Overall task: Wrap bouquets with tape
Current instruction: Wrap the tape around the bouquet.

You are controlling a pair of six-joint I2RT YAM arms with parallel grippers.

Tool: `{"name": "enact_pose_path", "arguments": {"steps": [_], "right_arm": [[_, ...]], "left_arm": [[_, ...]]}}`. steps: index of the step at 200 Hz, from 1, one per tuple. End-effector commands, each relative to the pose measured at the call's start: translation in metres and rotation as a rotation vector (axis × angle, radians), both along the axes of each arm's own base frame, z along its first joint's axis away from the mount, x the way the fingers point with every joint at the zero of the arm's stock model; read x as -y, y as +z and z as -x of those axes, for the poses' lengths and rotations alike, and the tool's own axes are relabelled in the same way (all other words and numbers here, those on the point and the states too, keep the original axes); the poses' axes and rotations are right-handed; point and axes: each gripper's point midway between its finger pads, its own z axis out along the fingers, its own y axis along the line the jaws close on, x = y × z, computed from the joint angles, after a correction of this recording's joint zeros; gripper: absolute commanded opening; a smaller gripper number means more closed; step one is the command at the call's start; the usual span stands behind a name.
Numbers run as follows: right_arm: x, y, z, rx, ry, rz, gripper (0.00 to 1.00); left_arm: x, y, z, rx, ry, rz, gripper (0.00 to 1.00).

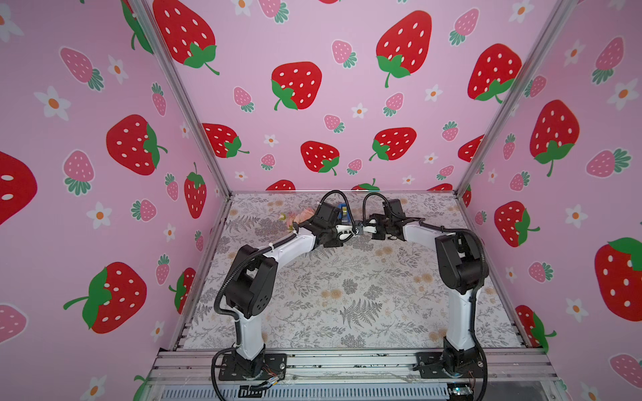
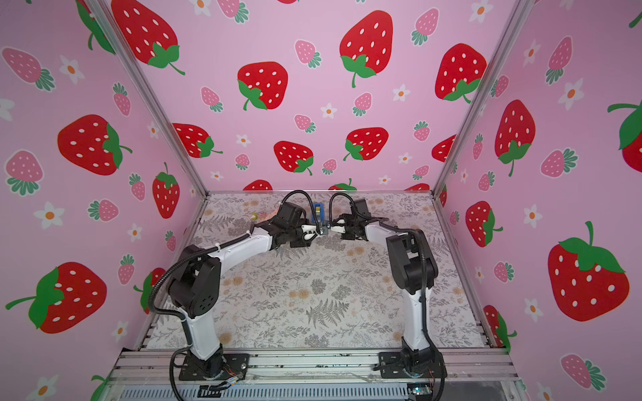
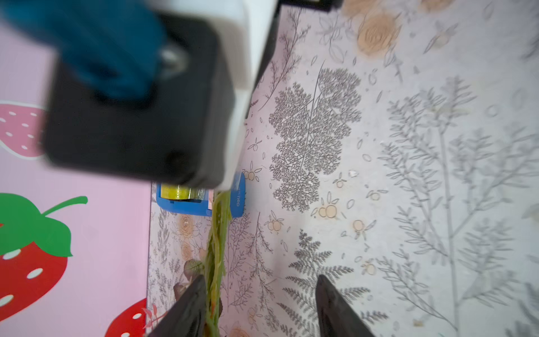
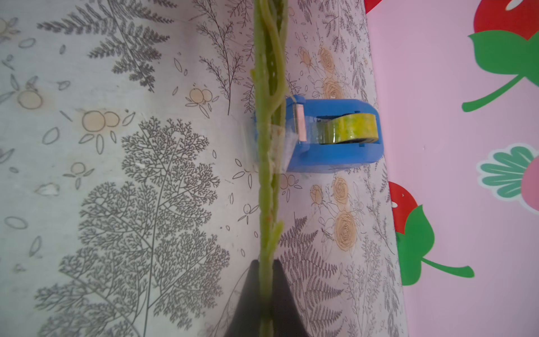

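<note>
Left gripper (image 3: 259, 281) jaws apart; right gripper (image 4: 266, 264) alone clamps thin green bouquet stems (image 4: 267, 189), which may sag, peeling the clear tape strip (image 4: 287, 143) ahead of it

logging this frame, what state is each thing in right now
left gripper: open, stems beside one finger
right gripper: shut on the bouquet's stems
bouquet: held by its stems, a tape strip stuck across them
tape dispenser: resting on the table, roll inside
</note>
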Motion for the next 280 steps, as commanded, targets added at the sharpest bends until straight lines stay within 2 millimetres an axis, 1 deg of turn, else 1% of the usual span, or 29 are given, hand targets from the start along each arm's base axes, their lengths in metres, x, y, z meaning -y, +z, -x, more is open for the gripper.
{"name": "enact_pose_path", "arguments": {"steps": [1, 12, 23, 42, 57, 66, 75, 94, 113, 134, 167, 193, 212, 227, 256, 280], "right_arm": [[-0.011, 0.048, -0.004, 0.190, 0.050, -0.065, 0.00], [-0.012, 0.048, 0.001, 0.233, 0.070, -0.050, 0.00], [-0.012, 0.052, 0.002, 0.281, 0.068, -0.048, 0.00], [-0.013, 0.063, 0.004, 0.359, 0.051, -0.079, 0.00], [-0.015, 0.067, 0.009, 0.416, 0.056, -0.081, 0.00], [-0.018, 0.067, 0.012, 0.442, 0.066, -0.081, 0.00], [-0.020, 0.072, 0.015, 0.478, 0.070, -0.098, 0.00], [-0.022, 0.071, 0.019, 0.513, 0.074, -0.106, 0.00], [-0.021, 0.064, 0.022, 0.541, 0.082, -0.072, 0.00], [-0.020, 0.060, 0.026, 0.563, 0.092, -0.041, 0.00], [-0.019, 0.061, 0.033, 0.575, 0.103, -0.032, 0.00], [-0.019, 0.065, 0.035, 0.595, 0.108, -0.024, 0.00], [-0.019, 0.067, 0.037, 0.615, 0.123, -0.008, 0.00], [-0.021, 0.067, 0.039, 0.623, 0.144, 0.006, 0.00], [-0.021, 0.067, 0.044, 0.627, 0.179, 0.020, 0.00], [-0.024, 0.066, 0.048, 0.625, 0.203, 0.023, 0.00]], "left_arm": [[-0.005, 0.002, 0.041, -0.163, -0.019, 0.058, 0.65], [-0.008, 0.004, 0.053, -0.206, -0.033, 0.060, 0.65], [-0.010, 0.010, 0.060, -0.253, -0.033, 0.074, 0.65], [-0.015, 0.025, 0.059, -0.321, -0.009, 0.121, 0.65], [-0.016, 0.038, 0.050, -0.343, 0.006, 0.140, 0.65], [-0.017, 0.039, 0.046, -0.360, 0.009, 0.130, 0.65], [-0.018, 0.037, 0.043, -0.372, 0.007, 0.105, 0.65], [-0.017, 0.031, 0.030, -0.370, 0.025, 0.091, 0.65], [-0.013, 0.028, 0.022, -0.386, 0.021, 0.095, 0.65], [-0.010, 0.023, 0.014, -0.414, 0.028, 0.097, 0.65], [-0.006, 0.012, -0.002, -0.431, 0.045, 0.088, 0.65], [-0.001, 0.004, -0.006, -0.454, 0.043, 0.096, 0.65], [-0.003, -0.006, -0.008, -0.460, 0.049, 0.084, 0.68], [-0.003, -0.011, -0.010, -0.463, 0.051, 0.081, 0.67], [0.001, -0.014, -0.017, -0.468, 0.066, 0.094, 0.64], [0.005, -0.017, -0.022, -0.459, 0.061, 0.083, 0.65]]}}
